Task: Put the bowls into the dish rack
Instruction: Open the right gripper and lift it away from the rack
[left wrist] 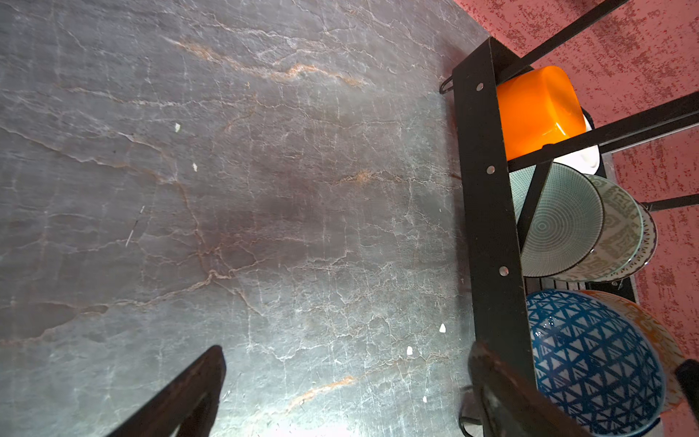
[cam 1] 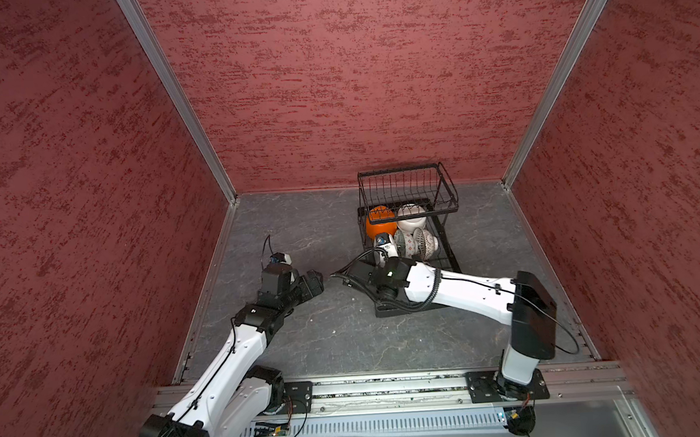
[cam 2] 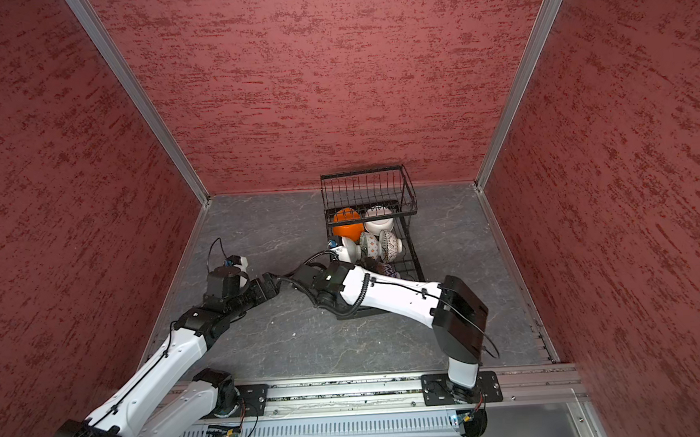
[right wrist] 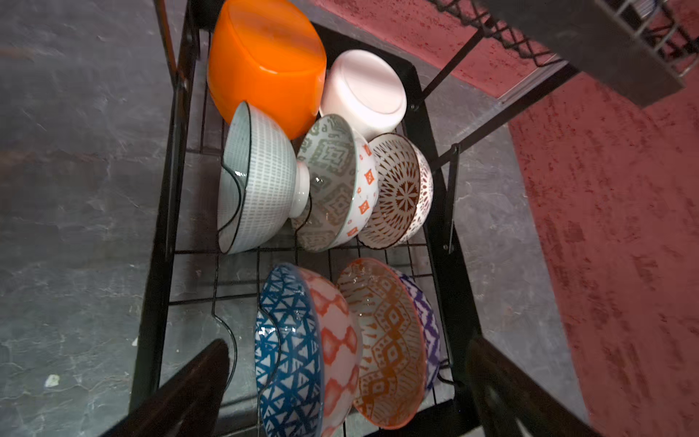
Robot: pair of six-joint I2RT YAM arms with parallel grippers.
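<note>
Right wrist view: seven bowls (right wrist: pixel 329 181) sit in the rack (right wrist: pixel 162 242) below the right gripper (right wrist: pixel 348 346), jaws spread; left gripper (left wrist: pixel 348 348) likewise, empty

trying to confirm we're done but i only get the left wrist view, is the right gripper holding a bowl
observer: no, the right gripper is open and empty, over the blue triangle-patterned bowl in the dish rack.
operator: any strays outside it
observer: none visible on the table in both top views, though the arms hide part of it.
operator: anything up top
observer: no bowl in the raised basket; it shows only wire.
</note>
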